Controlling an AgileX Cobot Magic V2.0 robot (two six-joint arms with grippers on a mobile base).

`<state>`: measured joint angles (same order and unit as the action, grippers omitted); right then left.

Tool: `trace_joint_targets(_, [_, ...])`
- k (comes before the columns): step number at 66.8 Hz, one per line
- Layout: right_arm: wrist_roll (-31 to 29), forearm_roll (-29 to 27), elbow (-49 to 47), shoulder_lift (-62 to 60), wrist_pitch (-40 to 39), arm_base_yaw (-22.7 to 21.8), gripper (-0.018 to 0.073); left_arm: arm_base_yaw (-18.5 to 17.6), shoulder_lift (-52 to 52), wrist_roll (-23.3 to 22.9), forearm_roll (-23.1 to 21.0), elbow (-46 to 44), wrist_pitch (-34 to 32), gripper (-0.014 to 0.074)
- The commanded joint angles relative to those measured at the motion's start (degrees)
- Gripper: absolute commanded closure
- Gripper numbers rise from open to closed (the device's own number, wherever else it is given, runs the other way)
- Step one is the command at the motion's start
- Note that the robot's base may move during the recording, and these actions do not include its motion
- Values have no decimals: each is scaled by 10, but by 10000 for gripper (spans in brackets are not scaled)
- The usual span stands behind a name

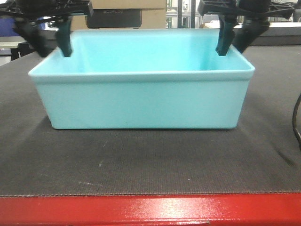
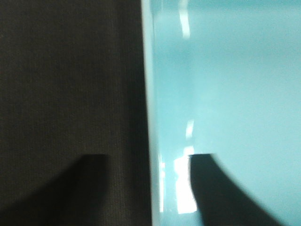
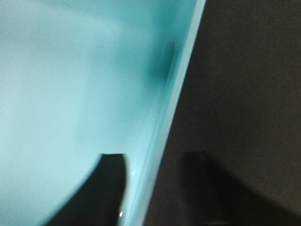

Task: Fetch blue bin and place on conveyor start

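The blue bin [image 1: 141, 101], a pale turquoise tub, stands upright on the dark grey conveyor belt [image 1: 141, 160], behind the red frame [image 1: 141, 209]. My left gripper [image 1: 54, 52] is open and straddles the bin's left wall, one finger inside and one outside. In the left wrist view the gripper [image 2: 148, 157] has the bin wall [image 2: 153, 94] between its fingers with gaps on both sides, above the belt [image 2: 70, 70]. My right gripper [image 1: 229, 51] is open astride the right wall. In the right wrist view the gripper [image 3: 155, 157] spans the bin rim [image 3: 183, 94]; the belt [image 3: 244, 70] lies outside.
Cardboard boxes [image 1: 127, 9] and shelving stand behind the belt. A black cable [image 1: 296, 117] hangs at the right edge. The belt extends on both sides of the bin and in front of it up to the red frame.
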<state>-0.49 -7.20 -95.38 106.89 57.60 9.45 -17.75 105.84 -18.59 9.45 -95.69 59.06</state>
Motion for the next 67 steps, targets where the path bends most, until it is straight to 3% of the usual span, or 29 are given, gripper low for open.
trace_joint_targets(1, [-7, 12, -6, -6, -5, -4, 84, 2, -6, 4, 3, -4, -6, -2])
trace_joint_targets(2, [-7, 12, -6, -7, -5, -4, 49, 2, -6, 4, 3, -4, -5, -37])
trace_joint_targets(5, [-7, 12, -6, -8, -2, -4, -17, 2, -9, 6, 3, -4, -1, 2])
trace_joint_targets(18, [-7, 12, -6, -44, 12, -8, 69, 2, -57, 37, 4, -4, 10, 69])
trace_joint_targets(25, [-6, 12, -6, -84, 12, -21, 220, 12, -101, 50, 13, -4, 20, 75])
trace_joint_targets(31, [-6, 12, -2, -122, 16, -40, 410, 29, -136, 65, 13, -4, 28, 132])
trace_joint_targets(36, [-6, 12, 17, -162, 9, -63, 557, 46, -165, 71, 12, 3, 26, 255])
trace_joint_targets(43, [-6, 12, 69, -220, -18, -96, 726, 72, -208, 76, 12, 34, 17, 514])
trace_joint_targets(46, [-6, 12, 96, -244, -29, -107, 719, 82, -228, 76, 11, 64, 2, 658])
trace_joint_targets(48, [-6, 12, 121, -263, -37, -114, 720, 87, -242, 76, 11, 77, -11, 707])
trace_joint_targets(67, [-6, 16, 353, -392, -177, -125, 720, 101, -336, 75, -1, 317, -156, 707])
